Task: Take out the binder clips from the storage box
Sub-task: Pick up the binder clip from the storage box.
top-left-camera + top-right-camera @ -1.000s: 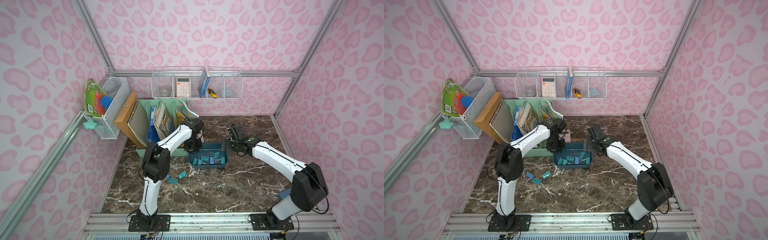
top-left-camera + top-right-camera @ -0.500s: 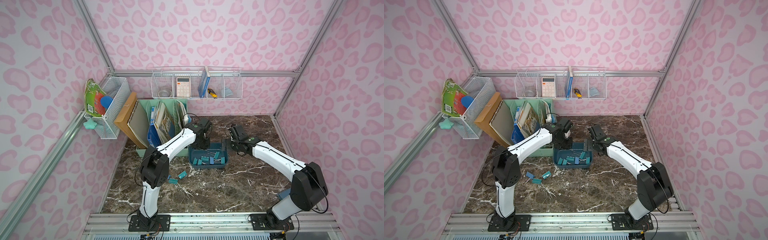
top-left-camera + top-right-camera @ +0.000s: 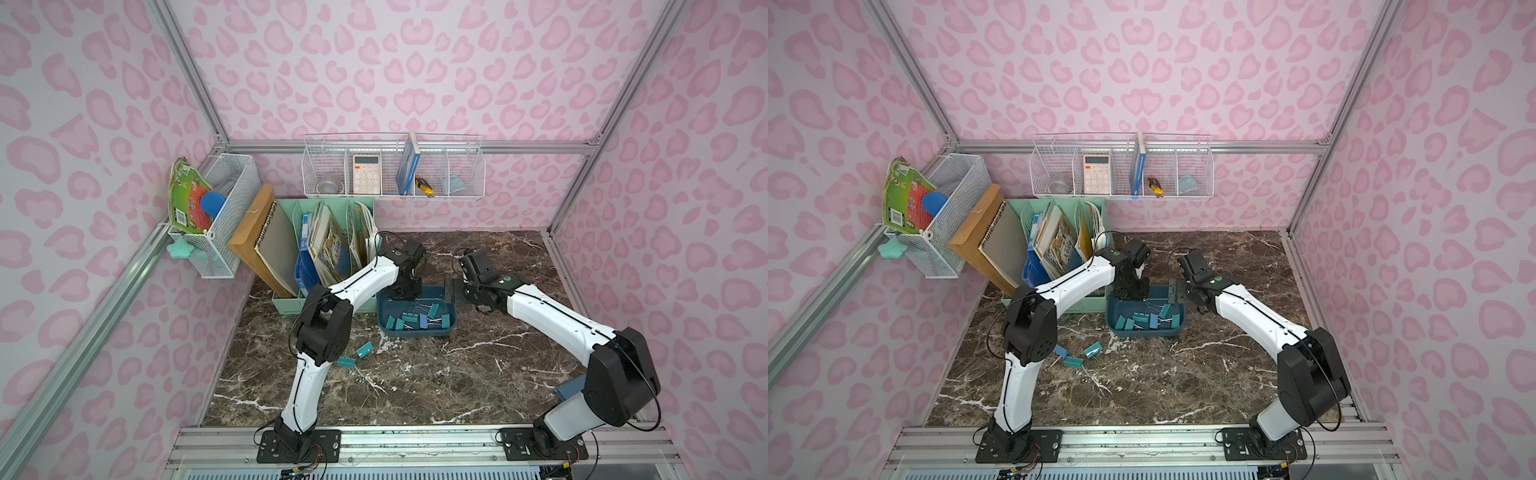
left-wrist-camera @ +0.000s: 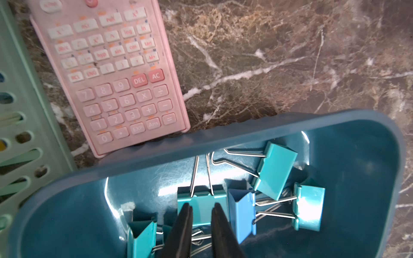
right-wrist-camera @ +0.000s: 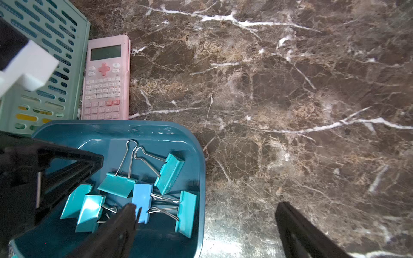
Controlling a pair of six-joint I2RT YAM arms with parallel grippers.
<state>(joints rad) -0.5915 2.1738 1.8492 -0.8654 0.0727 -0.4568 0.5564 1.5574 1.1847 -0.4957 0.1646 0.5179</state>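
Observation:
The dark blue storage box [image 3: 417, 333] [image 3: 1144, 332] sits mid-table and holds several teal and blue binder clips [image 3: 415, 320] [image 4: 274, 169] [image 5: 169, 174]. My left gripper [image 3: 405, 293] [image 3: 1131, 293] [image 4: 202, 206] reaches down into the box's far side. Its jaws stand a narrow gap apart just above a teal clip [image 4: 201, 201], with nothing between them. My right gripper [image 3: 451, 291] [image 3: 1175, 291] [image 5: 206, 206] is wide open at the box's right rim, one finger over the clips and one over bare table. Three clips [image 3: 365, 349] [image 3: 1072, 362] lie on the table in front of the box, to its left.
A pink calculator [image 4: 111, 73] [image 5: 105, 84] lies flat just behind the box. Beside it the mint-green file organizer [image 3: 324, 249] holds books. White wire baskets [image 3: 392, 174] [image 3: 216, 216] hang on the back and left walls.
My left gripper has moved right from the organizer side and come down into the box over the clips. The right arm has not moved.

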